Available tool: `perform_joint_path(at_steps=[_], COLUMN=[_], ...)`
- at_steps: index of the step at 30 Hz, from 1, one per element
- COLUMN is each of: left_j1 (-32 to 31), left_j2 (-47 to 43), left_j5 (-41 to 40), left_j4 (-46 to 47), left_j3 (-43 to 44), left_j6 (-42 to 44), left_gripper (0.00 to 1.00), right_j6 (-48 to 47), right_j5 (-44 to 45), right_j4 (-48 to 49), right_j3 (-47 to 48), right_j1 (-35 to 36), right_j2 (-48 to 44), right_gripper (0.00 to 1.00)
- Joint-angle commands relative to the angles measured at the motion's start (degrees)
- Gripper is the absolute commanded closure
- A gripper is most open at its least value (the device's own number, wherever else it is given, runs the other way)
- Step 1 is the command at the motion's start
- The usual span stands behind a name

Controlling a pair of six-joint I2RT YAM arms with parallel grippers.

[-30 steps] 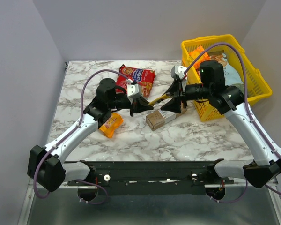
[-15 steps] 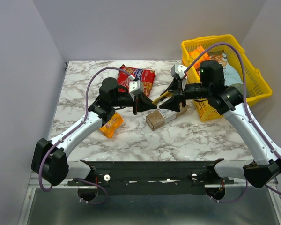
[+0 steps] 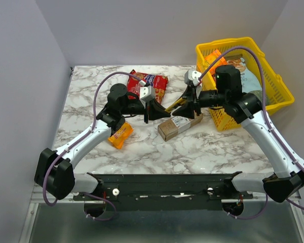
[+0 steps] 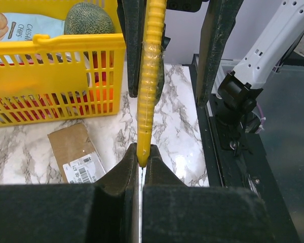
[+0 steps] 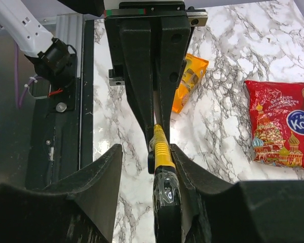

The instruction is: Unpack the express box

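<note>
Narrower now, right jaws stand part-open round the yellow knife [image 4: 151,76] left jaws pinch, near express box [image 3: 178,126].

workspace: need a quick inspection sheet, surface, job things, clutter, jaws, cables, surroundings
surface: marble table, nothing spilled seen
job's things: box lying flat between the arms, label up, looks closed
clutter: red bag and orange pack on the table; yellow basket with snacks at far right
grippers: left gripper jaws shut on one end of a yellow tool; right gripper jaws open around its other end
cables: purple cable looped along each arm, no snag seen
surroundings: grey walls on three sides
</note>
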Motion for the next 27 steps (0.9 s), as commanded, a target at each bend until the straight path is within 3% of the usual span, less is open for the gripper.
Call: perform_joint_path(at_steps=[1, 8, 19, 21, 22, 23, 25, 27], left_j1=[-0.33, -0.33, -0.25, -0.16, -0.16, -0.16, -0.16, -0.16], left_j2=[1.44, 1.97, 1.71, 1.71, 1.71, 1.79, 1.62, 1.53], left_j5=[2.27, 2.45, 1.84, 1.58, 1.49, 1.23, -0.87, -2.55], left_j4=[2.97, 2.44, 2.97, 2.79, 2.62, 2.53, 0.78, -2.63], left_j3=[1.65, 2.09, 1.74, 1.74, 1.74, 1.83, 2.09, 2.53], left_j6=[-2.11, -2.03, -2.03, -1.85, -1.68, -1.68, -1.15, 0.86], left_gripper=[1.00, 1.00, 1.00, 1.00, 1.00, 1.00, 1.00, 0.90], right_j6=[-1.29, -3.14, -4.54, -5.16, -6.38, -6.48, -4.56, -2.27], right_j5=[0.20, 0.81, 2.22, 2.84, 2.84, 3.01, 3.71, 6.95], right_j4=[-0.10, -0.80, -2.65, -3.26, -5.09, -5.72, -5.12, -3.01], right_j3=[0.68, 1.03, 1.38, 1.47, 1.90, 2.34, 2.96, 3.22], right_j1=[0.56, 1.26, 1.70, 1.79, 1.79, 1.79, 1.79, 1.79], right_j2=[0.46, 0.81, 2.04, 2.31, 2.74, 3.53, 3.80, 3.10], right_gripper=[0.51, 0.52, 0.62, 0.72, 0.85, 0.90, 0.93, 0.98])
